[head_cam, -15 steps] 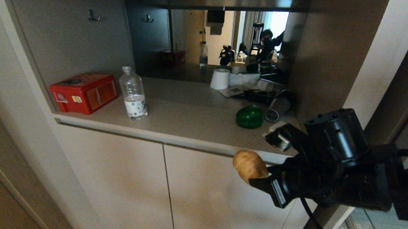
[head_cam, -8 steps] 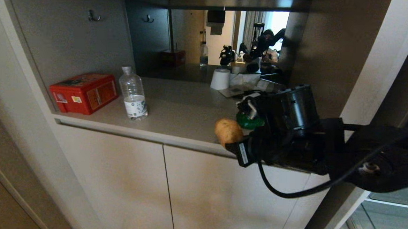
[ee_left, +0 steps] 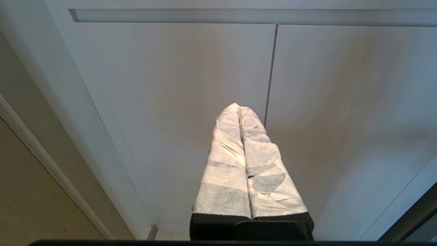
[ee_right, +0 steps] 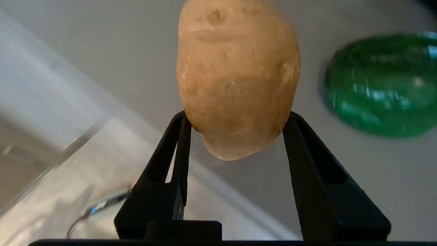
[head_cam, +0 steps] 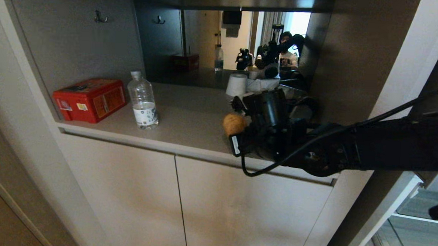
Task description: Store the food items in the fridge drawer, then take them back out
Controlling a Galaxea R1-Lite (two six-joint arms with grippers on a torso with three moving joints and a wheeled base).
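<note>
- Right now the right gripper [head_cam: 237, 133] pinches the potato [head_cam: 234, 123] between its two black fingers [ee_right: 170, 147], holding it above the front part of the counter [head_cam: 189, 117].
- Judging by the green pepper [ee_right: 379, 85] already lying on the counter just beside the potato, the step in hand looks like the return half of the task: setting the potato down.
- To do it well, lower the potato until its underside rests on the counter before spreading the fingers; it is roundish and may roll if dropped.
- Pick a bare patch, near the pepper but not touching it, and back from the counter's front edge, where a rolling potato could fall.
- Keep the arm clear of the water bottle [head_cam: 143, 100], which stands further to the left next to the red box [head_cam: 89, 98], and of the white cup [head_cam: 236, 85] behind.
- The fingers grip the potato only at its lower end, so slow, steady motion suits this hold.
- The left gripper [ee_left: 239, 109] hangs parked before the cabinet doors [ee_left: 170, 102], its wrapped fingers pressed together.
- The fridge drawer shows in no view.
- Compared with a second ago, the right arm has risen and reached forward: the potato was then below the counter edge in front of the cabinet door, and now it hangs over the counter, with the arm hiding the pepper from the head view.
</note>
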